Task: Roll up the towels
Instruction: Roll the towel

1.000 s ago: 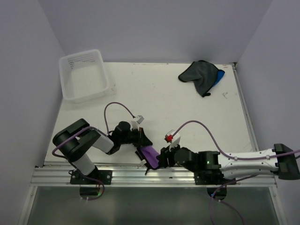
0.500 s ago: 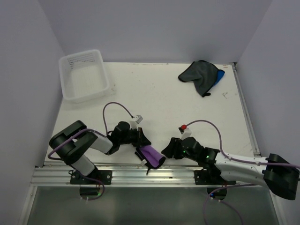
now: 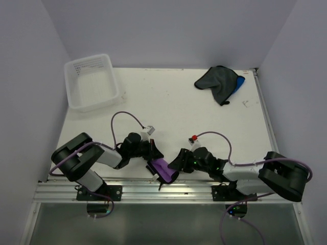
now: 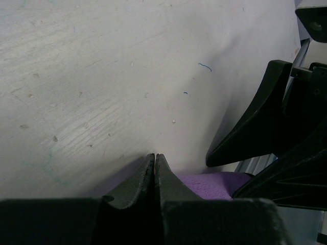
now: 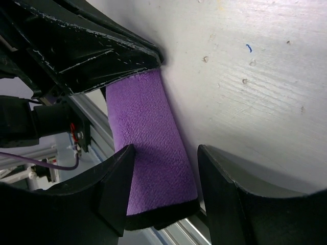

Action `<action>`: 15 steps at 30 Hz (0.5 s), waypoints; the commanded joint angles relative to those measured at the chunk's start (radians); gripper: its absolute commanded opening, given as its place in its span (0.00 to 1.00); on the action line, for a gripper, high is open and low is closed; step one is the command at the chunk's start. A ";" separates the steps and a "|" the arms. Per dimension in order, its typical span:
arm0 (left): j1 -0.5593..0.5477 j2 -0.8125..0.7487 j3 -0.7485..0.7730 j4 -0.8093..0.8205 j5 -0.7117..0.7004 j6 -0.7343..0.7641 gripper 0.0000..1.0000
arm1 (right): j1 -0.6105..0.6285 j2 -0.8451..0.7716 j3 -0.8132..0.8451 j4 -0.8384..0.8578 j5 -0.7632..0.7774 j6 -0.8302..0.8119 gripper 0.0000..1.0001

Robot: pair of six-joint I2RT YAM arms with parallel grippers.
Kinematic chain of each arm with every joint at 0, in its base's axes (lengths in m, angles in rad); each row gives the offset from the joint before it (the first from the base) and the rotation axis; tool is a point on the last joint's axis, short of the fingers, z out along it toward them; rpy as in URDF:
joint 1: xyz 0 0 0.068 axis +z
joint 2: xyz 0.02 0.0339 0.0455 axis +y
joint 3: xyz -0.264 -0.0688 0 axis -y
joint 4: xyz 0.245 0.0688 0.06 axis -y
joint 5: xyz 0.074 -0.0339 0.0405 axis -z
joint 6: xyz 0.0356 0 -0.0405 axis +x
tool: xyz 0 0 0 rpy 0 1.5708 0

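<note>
Right wrist view: purple towel point(image 5: 148, 148) is seen rolled at the table point(image 5: 245, 61) near edge | right gripper point(image 5: 163, 153) spread wide astride it | left gripper point(image 4: 155, 155) pressed shut at its end | step judged: roll being finished | next: clean release needed
</note>
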 commanded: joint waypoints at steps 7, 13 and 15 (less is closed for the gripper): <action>0.006 -0.018 -0.026 -0.093 -0.063 0.050 0.06 | -0.007 0.104 0.031 0.193 -0.065 0.056 0.57; 0.006 -0.047 -0.040 -0.096 -0.080 0.052 0.05 | -0.010 0.178 0.020 0.285 -0.070 0.109 0.59; 0.006 -0.057 -0.045 -0.096 -0.087 0.052 0.05 | -0.010 0.212 0.023 0.305 -0.079 0.121 0.60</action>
